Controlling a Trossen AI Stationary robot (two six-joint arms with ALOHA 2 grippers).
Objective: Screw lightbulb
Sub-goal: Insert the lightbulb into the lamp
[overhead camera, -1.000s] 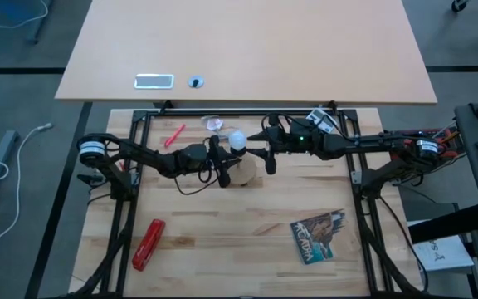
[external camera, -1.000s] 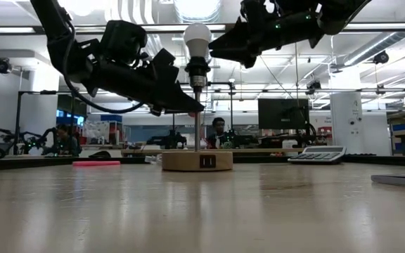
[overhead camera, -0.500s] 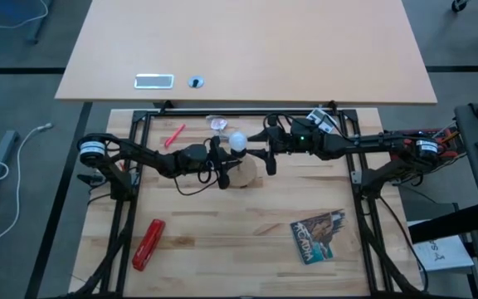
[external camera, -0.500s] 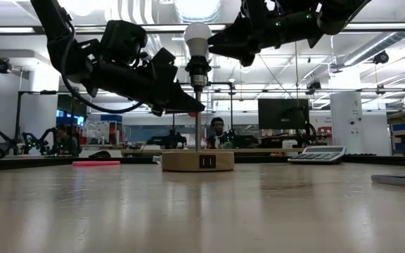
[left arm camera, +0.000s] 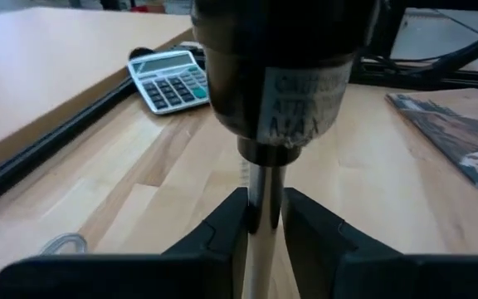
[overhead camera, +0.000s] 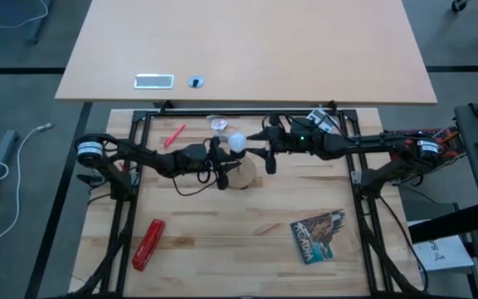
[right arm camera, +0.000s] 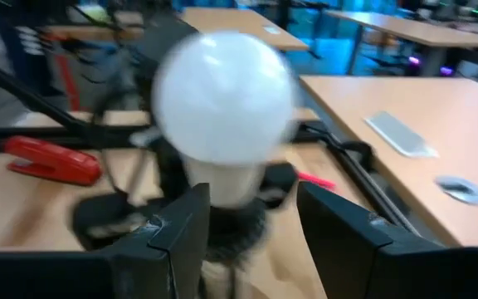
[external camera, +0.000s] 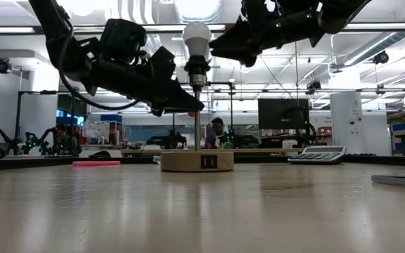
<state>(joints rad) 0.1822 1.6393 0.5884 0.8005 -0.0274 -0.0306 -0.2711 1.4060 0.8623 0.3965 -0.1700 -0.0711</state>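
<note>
1. Left gripper [external camera: 188, 107] sat at the thin stem [left arm camera: 262, 208] under the black socket [external camera: 197, 69], fingers [left arm camera: 222, 228] close about it; whether they pinched it, I could not tell.
2. Lightbulb [external camera: 196, 39] stood upright in the socket, mid-table, above the wooden base [external camera: 197, 161].
3. Right gripper [right arm camera: 247, 220] had its fingers open just short of the bulb, not touching it.
4. Judgement: steady the stem, close gently, twist without tilting.

Two matte black jointed arms, chunky angular housings, thin black cables looping alongside. White round caps showing at base joints. Green indicator light glowing on right arm's wrist. Left gripper [left arm camera: 262, 224] and right gripper [right arm camera: 251, 218]: flat dark wedge-shaped fingers.
</note>
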